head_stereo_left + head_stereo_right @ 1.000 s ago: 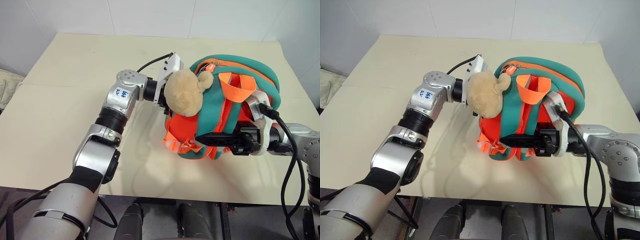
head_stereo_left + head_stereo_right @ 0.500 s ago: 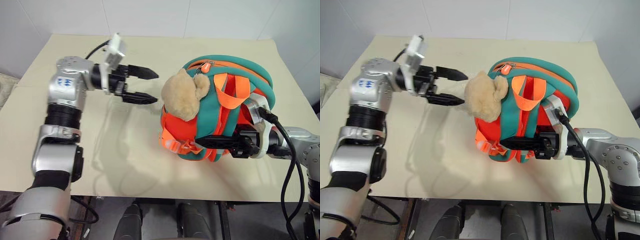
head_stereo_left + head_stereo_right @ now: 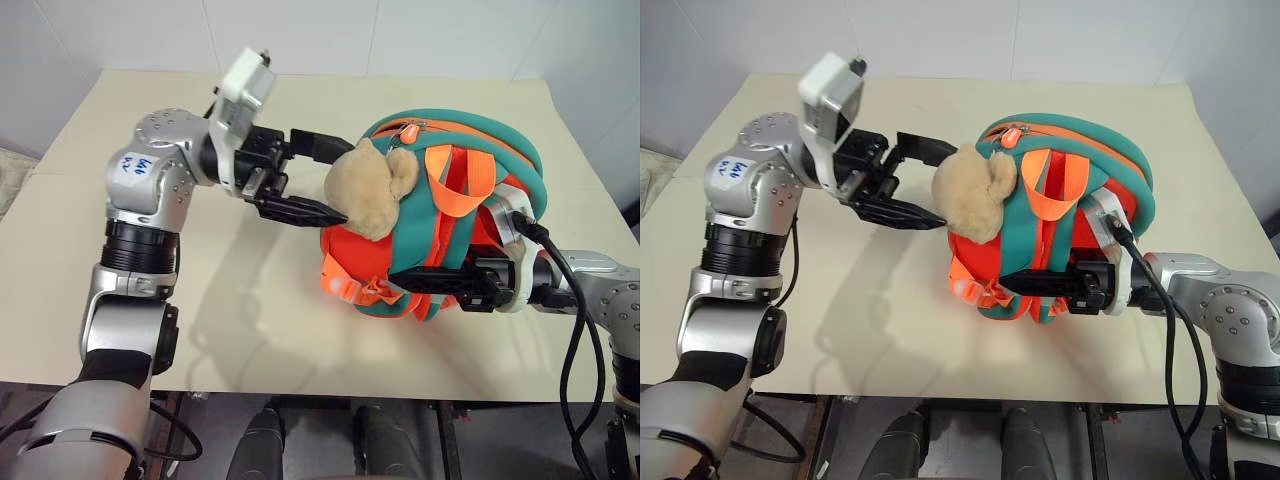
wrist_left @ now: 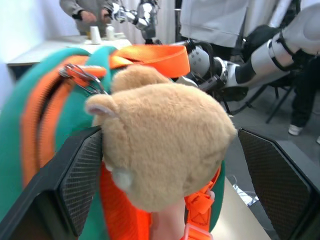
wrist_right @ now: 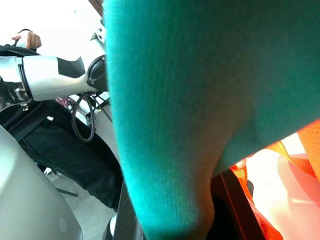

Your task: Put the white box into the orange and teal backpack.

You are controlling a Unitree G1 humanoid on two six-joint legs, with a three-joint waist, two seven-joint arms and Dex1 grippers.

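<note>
Left eye view: the small orange and teal fabric backpack (image 3: 450, 220) is stood on the cream rectangular table (image 3: 150, 110). Its teal strap is clamped by the closed right gripper (image 3: 420, 283). The left gripper (image 3: 320, 178) is spread wide, empty, its fingers bracketing the tan plush toy (image 3: 368, 190), which blocks that side. The white box cannot be located.

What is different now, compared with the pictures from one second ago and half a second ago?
The left gripper, pressed against the backpack behind the plush toy a second ago, pulled away toward the robot's left with its fingers spread, then came back; its open fingers now sit on either side of the toy. The right gripper stayed shut on the backpack's side; the backpack barely shifted.
</note>
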